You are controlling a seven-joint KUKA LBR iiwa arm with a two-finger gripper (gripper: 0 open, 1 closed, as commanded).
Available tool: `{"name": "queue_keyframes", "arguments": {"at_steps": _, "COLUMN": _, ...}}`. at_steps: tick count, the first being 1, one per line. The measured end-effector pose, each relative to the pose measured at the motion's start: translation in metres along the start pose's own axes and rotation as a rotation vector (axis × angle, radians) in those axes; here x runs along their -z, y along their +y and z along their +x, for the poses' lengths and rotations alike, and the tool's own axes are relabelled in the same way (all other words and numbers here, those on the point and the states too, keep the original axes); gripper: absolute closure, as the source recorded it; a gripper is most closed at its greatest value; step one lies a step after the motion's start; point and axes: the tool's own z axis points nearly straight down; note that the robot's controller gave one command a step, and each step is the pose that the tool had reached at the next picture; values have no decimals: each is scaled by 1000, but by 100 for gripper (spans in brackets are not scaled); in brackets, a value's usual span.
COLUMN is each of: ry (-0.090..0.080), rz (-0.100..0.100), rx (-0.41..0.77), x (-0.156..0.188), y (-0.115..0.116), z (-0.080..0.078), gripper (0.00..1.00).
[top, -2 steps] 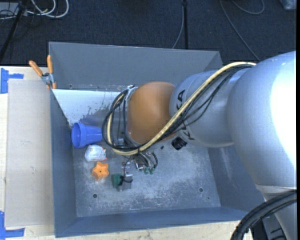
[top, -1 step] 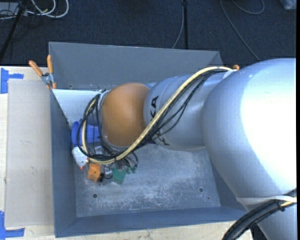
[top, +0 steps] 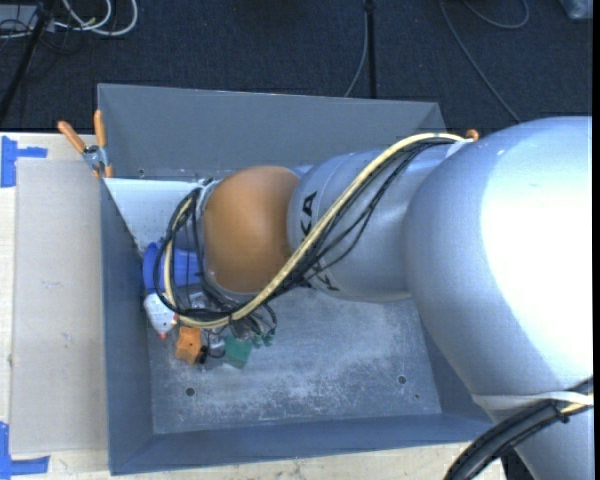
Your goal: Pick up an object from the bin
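At eight o'clock in the bin (top: 280, 440), my gripper (top: 217, 347) sits between an orange block (top: 188, 345) and a green piece (top: 242, 354) (grip: I cannot tell).

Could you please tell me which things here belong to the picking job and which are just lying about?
Job: grey bin; arm, its wrist low at the bin's left; small orange piece and green piece by it.
Lying about: blue thing; white thing.
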Motion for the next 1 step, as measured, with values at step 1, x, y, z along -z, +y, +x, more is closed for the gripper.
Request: {"name": "queue_keyframes", "arguments": {"at_steps": 1, "ry": 0, "rz": -1, "rx": 13, "x": 0, "y": -12, "z": 5, "gripper": 100}}
